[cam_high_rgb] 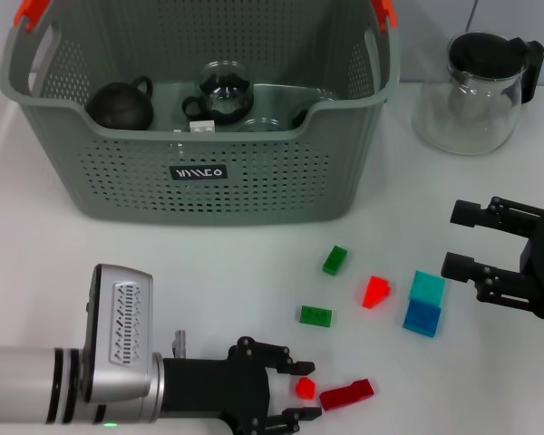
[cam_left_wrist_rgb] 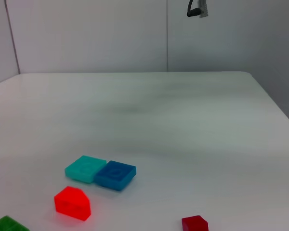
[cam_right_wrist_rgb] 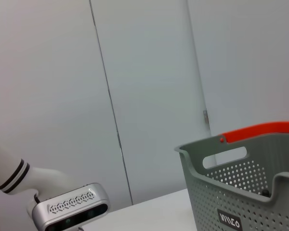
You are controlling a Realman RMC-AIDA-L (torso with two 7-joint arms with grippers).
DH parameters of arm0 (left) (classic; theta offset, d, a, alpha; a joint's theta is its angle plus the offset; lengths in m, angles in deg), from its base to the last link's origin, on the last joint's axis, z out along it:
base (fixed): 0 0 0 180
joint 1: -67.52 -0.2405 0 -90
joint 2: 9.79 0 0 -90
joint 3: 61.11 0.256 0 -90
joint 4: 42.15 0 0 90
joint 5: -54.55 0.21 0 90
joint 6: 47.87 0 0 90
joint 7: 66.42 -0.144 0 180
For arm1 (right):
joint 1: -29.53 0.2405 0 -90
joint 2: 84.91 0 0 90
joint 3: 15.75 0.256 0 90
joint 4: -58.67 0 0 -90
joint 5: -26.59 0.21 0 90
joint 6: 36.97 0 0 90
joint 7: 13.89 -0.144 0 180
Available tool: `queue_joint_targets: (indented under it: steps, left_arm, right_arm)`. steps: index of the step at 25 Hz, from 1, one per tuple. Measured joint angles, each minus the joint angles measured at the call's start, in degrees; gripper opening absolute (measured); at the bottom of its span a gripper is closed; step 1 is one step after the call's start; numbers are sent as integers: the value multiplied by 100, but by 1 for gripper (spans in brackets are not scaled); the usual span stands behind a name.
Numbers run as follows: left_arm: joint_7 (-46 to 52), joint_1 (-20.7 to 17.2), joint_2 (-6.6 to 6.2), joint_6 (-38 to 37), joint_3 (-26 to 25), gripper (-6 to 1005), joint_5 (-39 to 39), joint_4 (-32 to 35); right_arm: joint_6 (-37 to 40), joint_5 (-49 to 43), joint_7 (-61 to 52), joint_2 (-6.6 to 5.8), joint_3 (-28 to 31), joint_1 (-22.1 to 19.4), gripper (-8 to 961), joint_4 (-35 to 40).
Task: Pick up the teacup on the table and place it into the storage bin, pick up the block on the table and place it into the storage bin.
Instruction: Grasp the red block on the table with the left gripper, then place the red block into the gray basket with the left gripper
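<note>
The grey-green storage bin (cam_high_rgb: 254,186) stands at the back centre, and its corner also shows in the right wrist view (cam_right_wrist_rgb: 241,197). Inside it lies a round glass teacup (cam_high_rgb: 225,89) beside a black pot (cam_high_rgb: 120,107). My left gripper (cam_high_rgb: 301,391) reaches in low from the near left. It is open, with a small red block (cam_high_rgb: 305,388) between its fingers. A dark red block (cam_high_rgb: 346,393) (cam_left_wrist_rgb: 194,224) lies just to the right of it. My right gripper (cam_high_rgb: 453,240) hovers open and empty at the right, near the teal block (cam_high_rgb: 427,287).
More loose blocks lie on the white table: two green ones (cam_high_rgb: 335,260) (cam_high_rgb: 315,315), a red one (cam_high_rgb: 376,292) (cam_left_wrist_rgb: 72,202), and a teal one (cam_left_wrist_rgb: 85,169) touching a blue one (cam_high_rgb: 422,318) (cam_left_wrist_rgb: 115,174). A glass teapot with a black lid (cam_high_rgb: 476,91) stands back right.
</note>
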Motion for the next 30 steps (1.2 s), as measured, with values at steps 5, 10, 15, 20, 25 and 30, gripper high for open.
queue_joint_targets:
  steps: [5, 10, 15, 20, 25, 30]
  left_arm:
    - [2, 6, 10, 44, 0, 444, 0, 42]
    - [3, 18, 16, 57, 0, 408, -5, 44]
    - [0, 24, 23, 108, 0, 359, -2, 50]
    - [173, 42, 19, 136, -19, 284, -25, 97]
    - [827, 41, 8, -22, -11, 208, 4, 348]
    - [1402, -268, -18, -1125, -353, 189, -55, 1214]
  right_arm:
    - [-13, 0, 0, 6, 0, -7, 744, 0]
    - [-16, 0, 0, 9, 0, -7, 745, 0]
    - [-20, 0, 0, 9, 0, -7, 745, 0]
    - [-9, 0, 0, 9, 0, -7, 746, 0]
    - [3, 0, 0, 9, 1, -7, 745, -4]
    - [9, 0, 0, 0, 10, -7, 745, -8]
